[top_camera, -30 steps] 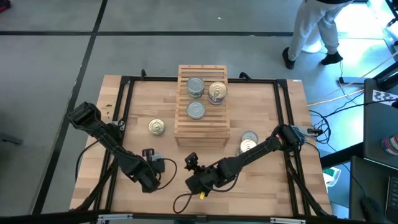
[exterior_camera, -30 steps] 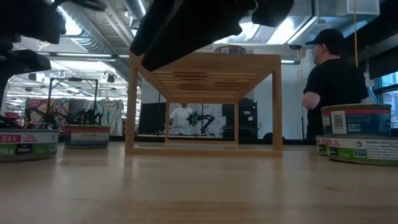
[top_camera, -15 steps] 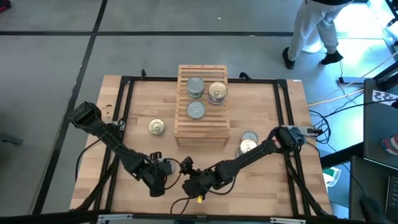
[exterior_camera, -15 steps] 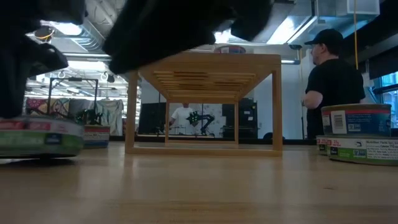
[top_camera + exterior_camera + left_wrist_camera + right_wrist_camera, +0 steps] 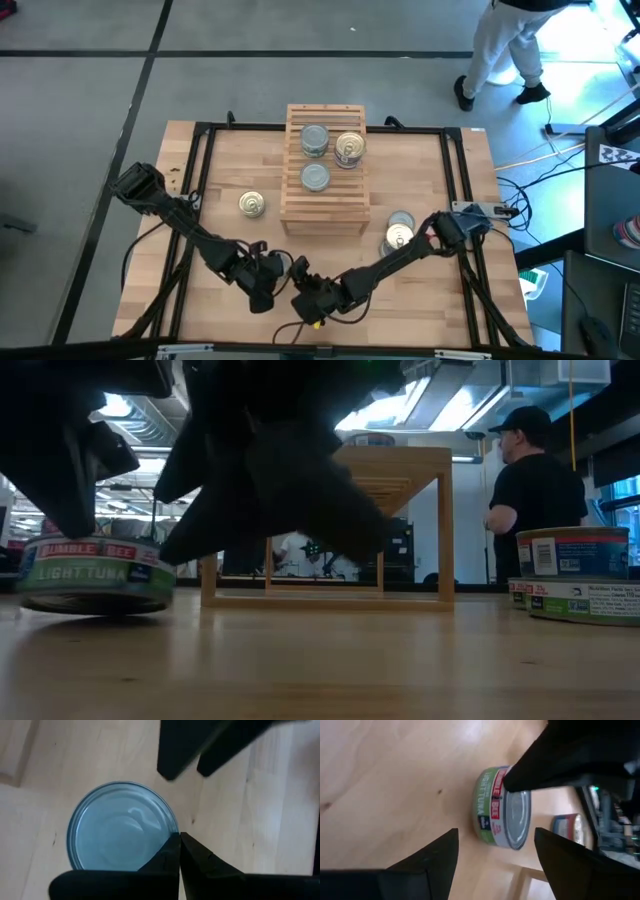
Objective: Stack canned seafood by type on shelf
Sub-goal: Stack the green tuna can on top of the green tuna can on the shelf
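Closest in: left hand (image 5: 179, 841) clenched tight, both dark fingers pressed together into one point. Tips parked right at the rim of a short round tuna tin (image 5: 120, 827), smooth plain silver-grey top, green paper label round the side. Pinching the rim. Tin tilted and lifted off the table.

Right hand (image 5: 495, 834) just beside the left one, fingers spread wide and holding nothing, pointed at that same tin with the tin sitting a bit ahead of the gap.

Table (image 5: 420, 160) made of pale butcher-block wood, fine grain, matte, with a thin black metal frame running round the edges. Plenty of bare wood round both hands, tighter where the two arms crowd each other.

Farther out from the left hand: one gold pull-tab tin (image 5: 252, 204) on its own on the wood. Out past the right hand, three more tins (image 5: 398, 230), a gold-topped one stacked on two others.

Beyond both hands: the shelf (image 5: 325, 212), light wood slats, open underneath, with two silver tins (image 5: 315, 158) and one gold tin (image 5: 350, 148) on top.

Way back: grey concrete floor, a person (image 5: 535, 490) in dark top and cap.
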`<act>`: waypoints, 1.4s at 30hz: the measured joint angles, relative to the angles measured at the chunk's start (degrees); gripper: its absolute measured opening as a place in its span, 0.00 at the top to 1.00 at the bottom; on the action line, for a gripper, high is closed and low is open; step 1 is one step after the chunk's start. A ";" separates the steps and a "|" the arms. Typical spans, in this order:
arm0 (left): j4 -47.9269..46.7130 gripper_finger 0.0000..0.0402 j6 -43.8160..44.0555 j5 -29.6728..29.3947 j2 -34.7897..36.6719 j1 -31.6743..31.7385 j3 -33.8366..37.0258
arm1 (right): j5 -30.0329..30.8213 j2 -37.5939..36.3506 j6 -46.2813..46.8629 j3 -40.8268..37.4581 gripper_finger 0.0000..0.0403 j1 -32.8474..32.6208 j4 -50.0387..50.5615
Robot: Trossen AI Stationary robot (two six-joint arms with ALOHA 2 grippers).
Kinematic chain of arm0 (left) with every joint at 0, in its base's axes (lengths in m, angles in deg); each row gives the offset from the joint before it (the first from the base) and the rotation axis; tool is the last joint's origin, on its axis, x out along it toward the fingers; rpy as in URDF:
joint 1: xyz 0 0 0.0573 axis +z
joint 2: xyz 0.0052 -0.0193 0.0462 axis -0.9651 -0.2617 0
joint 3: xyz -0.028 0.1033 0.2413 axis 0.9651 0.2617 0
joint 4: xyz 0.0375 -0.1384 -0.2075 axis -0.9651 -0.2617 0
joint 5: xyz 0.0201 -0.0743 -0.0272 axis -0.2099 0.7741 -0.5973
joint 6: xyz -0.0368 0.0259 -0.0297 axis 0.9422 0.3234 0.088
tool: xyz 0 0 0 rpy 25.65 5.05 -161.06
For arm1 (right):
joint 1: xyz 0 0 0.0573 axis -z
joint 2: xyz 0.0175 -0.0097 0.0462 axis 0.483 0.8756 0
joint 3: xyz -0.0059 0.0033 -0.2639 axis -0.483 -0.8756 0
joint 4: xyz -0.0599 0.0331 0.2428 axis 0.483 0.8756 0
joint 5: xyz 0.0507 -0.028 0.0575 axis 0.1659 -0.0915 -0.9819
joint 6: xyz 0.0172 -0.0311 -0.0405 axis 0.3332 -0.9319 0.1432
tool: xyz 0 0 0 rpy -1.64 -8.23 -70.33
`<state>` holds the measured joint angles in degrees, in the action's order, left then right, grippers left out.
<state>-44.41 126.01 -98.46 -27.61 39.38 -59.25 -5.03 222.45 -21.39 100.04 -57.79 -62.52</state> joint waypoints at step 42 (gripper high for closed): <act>5.35 1.00 -0.70 -0.09 0.11 2.04 -0.09 | 10.28 5.30 1.64 -0.10 0.36 0.48 -7.31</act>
<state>-39.06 125.31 -98.55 -27.50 41.42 -59.34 5.25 227.75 -19.75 99.94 -57.31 -69.83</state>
